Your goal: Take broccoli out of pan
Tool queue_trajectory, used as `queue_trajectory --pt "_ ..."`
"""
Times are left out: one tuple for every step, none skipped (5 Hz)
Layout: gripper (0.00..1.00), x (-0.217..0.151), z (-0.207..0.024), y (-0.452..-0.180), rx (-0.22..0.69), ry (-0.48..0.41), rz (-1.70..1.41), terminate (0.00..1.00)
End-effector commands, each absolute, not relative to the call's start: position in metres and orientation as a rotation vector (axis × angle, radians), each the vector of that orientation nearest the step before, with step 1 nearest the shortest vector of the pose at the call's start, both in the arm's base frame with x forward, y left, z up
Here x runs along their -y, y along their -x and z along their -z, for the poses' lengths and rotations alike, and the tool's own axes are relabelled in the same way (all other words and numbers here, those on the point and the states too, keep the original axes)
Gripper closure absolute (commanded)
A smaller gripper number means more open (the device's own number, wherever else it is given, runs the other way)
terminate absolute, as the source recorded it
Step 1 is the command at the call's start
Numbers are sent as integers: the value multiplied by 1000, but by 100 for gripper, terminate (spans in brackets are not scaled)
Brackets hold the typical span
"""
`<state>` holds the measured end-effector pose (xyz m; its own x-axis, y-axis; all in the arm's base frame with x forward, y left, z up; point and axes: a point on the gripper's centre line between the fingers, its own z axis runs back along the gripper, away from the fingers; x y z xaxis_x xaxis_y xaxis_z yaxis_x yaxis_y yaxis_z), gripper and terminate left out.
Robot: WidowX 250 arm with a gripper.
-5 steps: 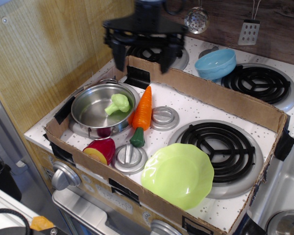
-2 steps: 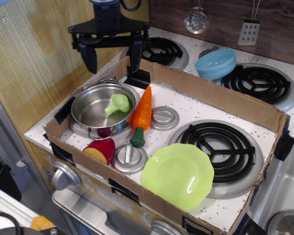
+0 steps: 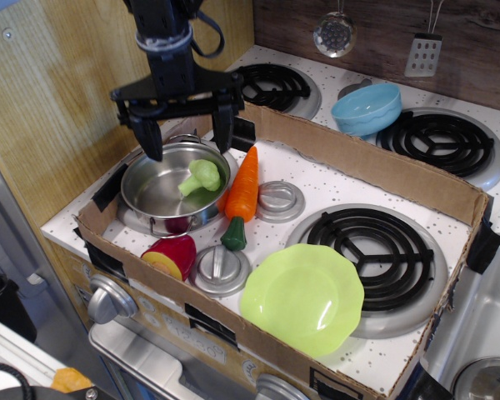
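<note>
Gripper had come down and left, fingers spread wide above the pan's back rim.
One cardboard box walled the front of the stove top; one pan sat against its left wall; one broccoli lay inside the pan, near its right rim.

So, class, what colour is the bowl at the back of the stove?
Light blue bowl, seen in the only view, observation.image.

Broccoli in the pan, carrot just right, gripper spread above the pan's rear
</note>
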<state>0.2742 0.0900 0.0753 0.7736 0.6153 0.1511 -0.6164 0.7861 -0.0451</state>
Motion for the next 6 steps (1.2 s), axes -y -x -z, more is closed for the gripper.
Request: queue_trajectory --pt "0 -91 -75 -280 204 -30 -659 0" --pt "0 -89 -66 -285 241 -27 -645 0" --pt "0 -88 -60 -287 218 -44 -654 0" --pt "0 -87 -52 -286 201 -44 -664 0" --pt "0 -87 -51 -286 178 -81 -689 0" --pt "0 -88 -47 -286 156 -92 -694 0"
